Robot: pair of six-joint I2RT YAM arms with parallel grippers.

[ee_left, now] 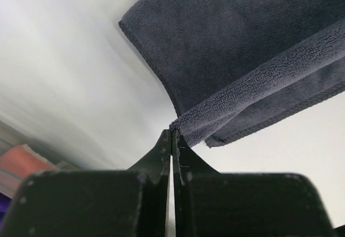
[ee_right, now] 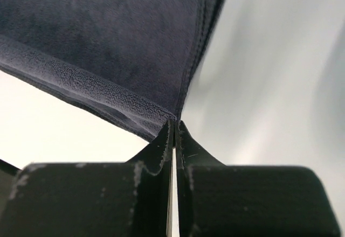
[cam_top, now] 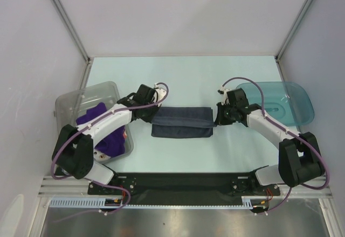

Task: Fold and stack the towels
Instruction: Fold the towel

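While the left gripper (ee_left: pixel 171 132) and right gripper (ee_right: pixel 173 123) pinched opposite corners of the navy towel (cam_top: pixel 182 122) — central on the worktop (cam_top: pixel 178 81), seemingly half folded — the next move likely needed both carried across evenly.

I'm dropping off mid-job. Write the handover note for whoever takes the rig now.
Left hand: shut on the left corner of the navy towel.
Right hand: shut on its right corner.
The navy towel lies mid-table, partly doubled over; a purple towel sits in the clear bin.
Done: first fold under way.
Left: finish it, fold what is in the bin, stack.
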